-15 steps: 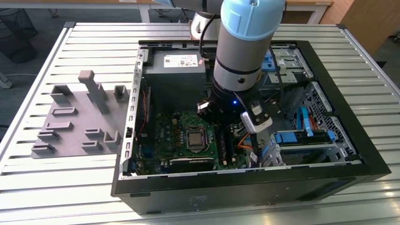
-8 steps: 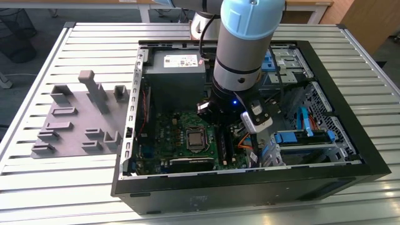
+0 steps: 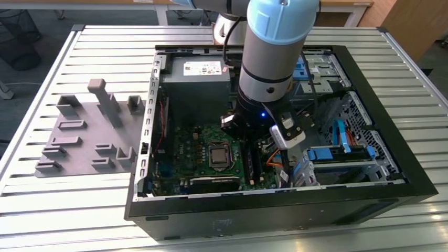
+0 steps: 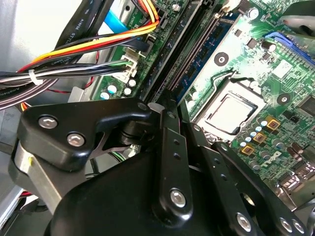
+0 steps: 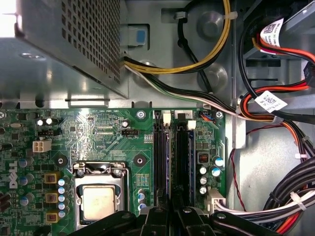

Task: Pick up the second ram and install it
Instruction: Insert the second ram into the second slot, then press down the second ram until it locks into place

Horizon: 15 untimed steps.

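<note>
Blue-green strip: the ram (image 5: pixel 171 162), seen edge-on, standing along the black slots (image 5: pixel 160 162) beside the socket (image 5: pixel 101 199); in the second wrist view its edge (image 4: pixel 197 66) runs away from the fingertips.
Ram, place: inside the case (image 3: pixel 392 173), low over the board (image 3: pixel 189 142). In the exterior view this is mid-frame, just to the exterior view's right of the socket (image 3: pixel 219 155).
Seating: I cannot tell whether it is fully home in its slot.
Step, done well: as I judge it, keep the stick upright and parallel to the slot, press straight down with even force along its length, and check that the end latches are free to close.
Risk: a tilt could jam one end or load the board.
Pincer: gripper (image 5: pixel 172 210) drawn almost together, the ram's edge running in between the fingers, so it appears to pinch the stick.
Pincer, other views: (image 4: pixel 165 101), and under the arm (image 3: pixel 252 134).
Nearby: cables (image 5: pixel 305 191) lie beside the slots, apart from the fingers.
</note>
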Available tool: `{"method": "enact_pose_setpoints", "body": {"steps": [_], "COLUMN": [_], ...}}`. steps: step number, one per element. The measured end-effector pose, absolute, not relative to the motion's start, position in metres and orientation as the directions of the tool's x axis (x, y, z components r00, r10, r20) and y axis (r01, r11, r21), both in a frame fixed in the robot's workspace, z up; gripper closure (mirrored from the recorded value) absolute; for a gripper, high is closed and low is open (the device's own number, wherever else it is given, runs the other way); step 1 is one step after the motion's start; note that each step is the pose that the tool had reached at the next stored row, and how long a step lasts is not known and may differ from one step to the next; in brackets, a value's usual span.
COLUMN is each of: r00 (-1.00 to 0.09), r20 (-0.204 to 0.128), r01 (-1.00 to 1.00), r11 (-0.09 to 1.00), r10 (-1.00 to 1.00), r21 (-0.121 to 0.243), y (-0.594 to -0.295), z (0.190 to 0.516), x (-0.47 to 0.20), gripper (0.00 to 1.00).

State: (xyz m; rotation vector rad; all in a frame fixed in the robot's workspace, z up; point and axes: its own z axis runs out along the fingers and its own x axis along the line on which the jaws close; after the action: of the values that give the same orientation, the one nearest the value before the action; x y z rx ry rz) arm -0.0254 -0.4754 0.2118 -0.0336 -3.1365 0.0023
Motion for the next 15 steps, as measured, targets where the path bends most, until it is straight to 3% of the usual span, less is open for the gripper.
{"method": "enact_pose_setpoints", "body": {"steps": [15], "r00": [-1.0], "r20": [0.005], "r01": [0.009], "r11": [1.0], "r10": [0.009], "r21": [-0.001], "y": [-0.4753], "z": [0.21], "x": [-0.0257], "gripper": [0.86]}}
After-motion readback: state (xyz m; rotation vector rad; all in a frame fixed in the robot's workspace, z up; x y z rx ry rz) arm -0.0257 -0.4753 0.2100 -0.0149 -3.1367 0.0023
